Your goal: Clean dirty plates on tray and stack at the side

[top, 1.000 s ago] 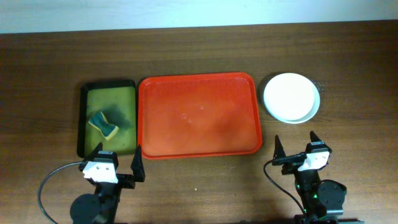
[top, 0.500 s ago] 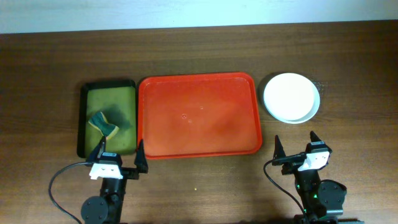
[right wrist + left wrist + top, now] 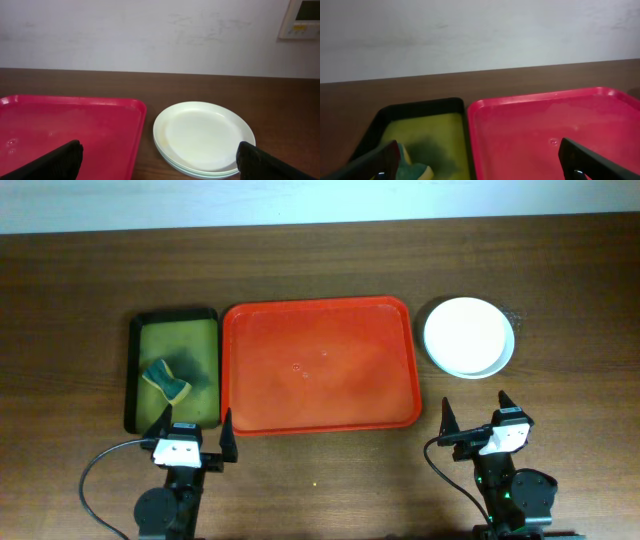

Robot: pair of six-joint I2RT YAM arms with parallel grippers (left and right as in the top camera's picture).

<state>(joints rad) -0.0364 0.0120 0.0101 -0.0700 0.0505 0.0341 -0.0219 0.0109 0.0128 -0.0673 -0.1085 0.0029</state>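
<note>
Left claw (image 3: pixel 193 428) rightward, apparently spread

- The left pincer (image 3: pixel 196 416) has two black fingers (image 3: pixel 226 442) that taper to points, set on a white block (image 3: pixel 178 447) with a small dark mark.
- The right pincer (image 3: pixel 474 404) is built alike, with black pointed fingers and a white top.
- Behind each sits a round black housing (image 3: pixel 160 508); the right one shows a small green light (image 3: pixel 505 492).
- A thin black cable (image 3: pixel 88 480) loops from the left arm.
- In both wrist views the fingers show as dark, blurred wedges (image 3: pixel 370 162).
</note>
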